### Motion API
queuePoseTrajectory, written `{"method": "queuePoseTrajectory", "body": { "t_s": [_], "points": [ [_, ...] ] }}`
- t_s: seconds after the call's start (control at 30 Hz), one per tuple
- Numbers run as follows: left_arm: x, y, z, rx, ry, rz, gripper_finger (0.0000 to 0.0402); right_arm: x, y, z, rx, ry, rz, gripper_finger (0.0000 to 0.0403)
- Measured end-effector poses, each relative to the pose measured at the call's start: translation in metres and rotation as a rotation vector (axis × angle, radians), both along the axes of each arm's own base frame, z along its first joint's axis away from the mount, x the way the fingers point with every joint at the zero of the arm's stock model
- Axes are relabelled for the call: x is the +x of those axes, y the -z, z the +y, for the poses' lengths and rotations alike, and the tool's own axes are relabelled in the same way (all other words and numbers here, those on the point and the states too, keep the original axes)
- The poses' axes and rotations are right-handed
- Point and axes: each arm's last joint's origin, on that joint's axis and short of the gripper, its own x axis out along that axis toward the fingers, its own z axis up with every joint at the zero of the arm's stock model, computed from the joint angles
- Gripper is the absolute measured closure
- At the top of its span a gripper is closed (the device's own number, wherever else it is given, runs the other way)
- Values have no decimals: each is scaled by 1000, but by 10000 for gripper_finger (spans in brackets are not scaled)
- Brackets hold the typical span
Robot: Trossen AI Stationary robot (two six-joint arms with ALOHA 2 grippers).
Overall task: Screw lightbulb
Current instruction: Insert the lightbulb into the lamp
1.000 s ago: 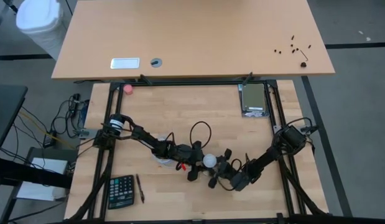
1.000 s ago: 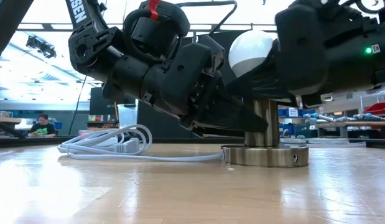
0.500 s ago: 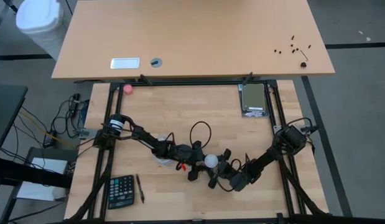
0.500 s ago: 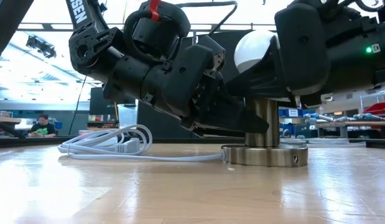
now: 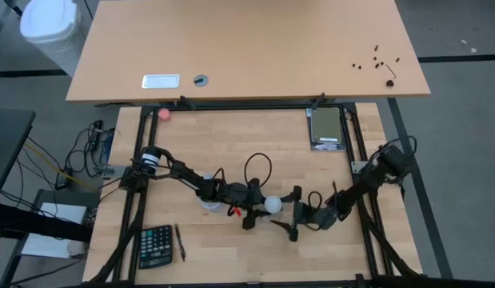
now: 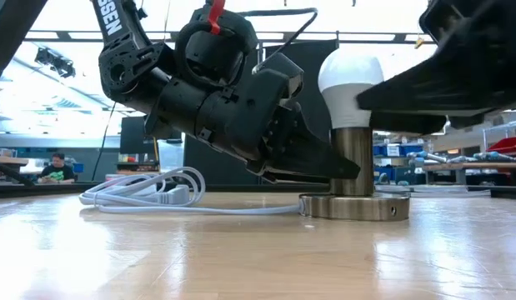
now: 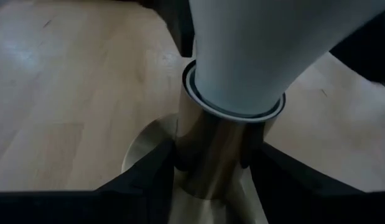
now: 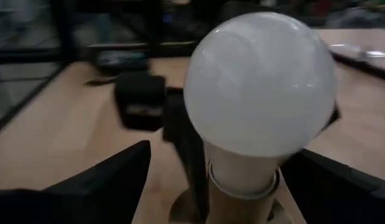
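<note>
The white lightbulb (image 7: 260, 56) stands upright with its narrow end seated in a brass-coloured metal post (image 7: 214, 155), a thin pale ring showing where bulb meets post. The left end effector (image 7: 211, 180) sits low around that post, one dark finger (image 7: 139, 180) on either side, pressed against the metal. The post rises from a round metal base (image 7: 139, 152) resting on the light wooden table (image 7: 68, 93).

The lightbulb (image 6: 350, 83) stands on the lamp post (image 6: 354, 161), between both pincers.
</note>
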Motion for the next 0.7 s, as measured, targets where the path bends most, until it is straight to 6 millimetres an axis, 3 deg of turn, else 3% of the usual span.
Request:
{"method": "queuePoseTrajectory", "body": {
  "t_s": [0.27,0.5,0.7],
  "points": [
    [-1,0,-2,-10,83,1,204,-13,2,-39,42,-288,18,60],
    [-2,0,-5,-51,191,8,204,2,6,-57,30,-409,-24,66],
    [-3,0,-7,-69,226,17,204,21,8,-56,13,-498,-41,70]
  ]
}}
